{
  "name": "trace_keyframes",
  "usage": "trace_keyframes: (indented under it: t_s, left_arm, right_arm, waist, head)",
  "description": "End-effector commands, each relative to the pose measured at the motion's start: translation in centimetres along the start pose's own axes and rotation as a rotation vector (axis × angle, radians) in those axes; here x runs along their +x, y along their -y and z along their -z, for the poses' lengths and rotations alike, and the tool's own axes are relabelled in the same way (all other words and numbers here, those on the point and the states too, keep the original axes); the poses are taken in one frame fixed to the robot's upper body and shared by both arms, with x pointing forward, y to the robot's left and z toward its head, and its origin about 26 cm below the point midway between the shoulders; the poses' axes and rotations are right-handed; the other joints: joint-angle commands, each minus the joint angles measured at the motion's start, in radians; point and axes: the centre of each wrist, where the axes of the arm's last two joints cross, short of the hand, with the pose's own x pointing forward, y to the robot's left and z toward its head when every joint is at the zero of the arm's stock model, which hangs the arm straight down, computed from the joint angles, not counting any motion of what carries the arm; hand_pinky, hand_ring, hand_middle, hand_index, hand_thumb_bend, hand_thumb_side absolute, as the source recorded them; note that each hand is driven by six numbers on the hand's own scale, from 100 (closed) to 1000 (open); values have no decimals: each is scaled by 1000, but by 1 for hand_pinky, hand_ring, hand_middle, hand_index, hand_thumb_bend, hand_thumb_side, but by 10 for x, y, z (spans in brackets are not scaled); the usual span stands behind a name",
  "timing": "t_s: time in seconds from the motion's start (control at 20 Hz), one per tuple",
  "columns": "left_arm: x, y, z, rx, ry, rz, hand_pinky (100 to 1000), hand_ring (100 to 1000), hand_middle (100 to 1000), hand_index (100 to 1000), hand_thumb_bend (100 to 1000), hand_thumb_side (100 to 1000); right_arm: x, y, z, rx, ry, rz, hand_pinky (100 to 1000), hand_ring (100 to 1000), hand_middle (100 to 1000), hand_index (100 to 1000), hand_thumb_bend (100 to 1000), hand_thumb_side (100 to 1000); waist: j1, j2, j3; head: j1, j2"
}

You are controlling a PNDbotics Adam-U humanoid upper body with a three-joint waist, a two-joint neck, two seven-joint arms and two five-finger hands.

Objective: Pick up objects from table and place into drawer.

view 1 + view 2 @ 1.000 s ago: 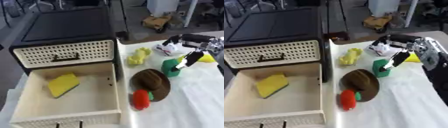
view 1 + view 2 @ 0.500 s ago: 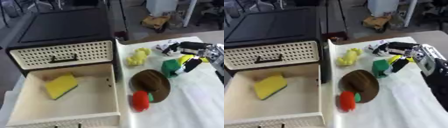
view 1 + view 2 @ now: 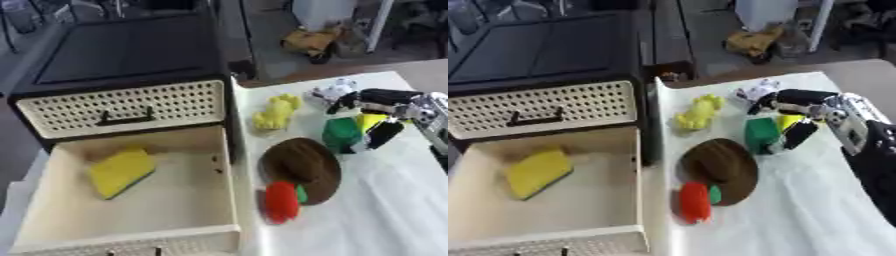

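The cream drawer [image 3: 52, 210] stands pulled open at lower left, with a yellow sponge [image 3: 120, 170] lying in it. On the white cloth lie a yellow toy [image 3: 276, 112], a small white-and-black thing [image 3: 756, 91], a green block [image 3: 340, 134], a brown round hat-like piece [image 3: 304, 167] and a red thing [image 3: 281, 201] with a green bit. My right hand [image 3: 811, 100] reaches in from the right, open, fingers stretched above the green block and thumb [image 3: 383, 134] just to its right. A yellow piece [image 3: 369, 120] shows between fingers and thumb; I cannot tell whether it is touched.
The black cabinet top [image 3: 122, 50] with a perforated cream upper drawer front [image 3: 127, 107] stands behind the open drawer. Cluttered floor lies beyond the table's far edge. White cloth [image 3: 376, 215] covers the lower right.
My right hand has come left and down, closing in on the green block, with the thumb now beside it. The objects on the cloth have stayed put.
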Motion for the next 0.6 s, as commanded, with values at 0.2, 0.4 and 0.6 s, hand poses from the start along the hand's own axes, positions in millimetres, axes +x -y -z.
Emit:
trace_keyframes:
  t_s: [0.2, 0.4, 0.6]
  left_arm:
    - [5, -2, 5, -11, 18, 14, 556, 638, 730, 995, 100, 1000]
    - [5, -2, 4, -10, 16, 13, 555, 637, 730, 995, 100, 1000]
    - [5, -1, 4, -6, 13, 14, 555, 637, 730, 995, 100, 1000]
  right_arm:
    - [-8, 19, -14, -47, -27, -38, 815, 912, 722, 782, 520, 457]
    - [-9, 18, -14, -48, -33, -41, 806, 898, 676, 734, 510, 454]
    - [-10, 16, -15, -60, -41, -38, 789, 879, 621, 682, 507, 450]
  waist:
    - [-2, -19, 2]
    - [-2, -19, 4]
    - [-1, -18, 3]
  head:
    - [-3, -10]
    - [-5, -11]
    - [-6, -12]
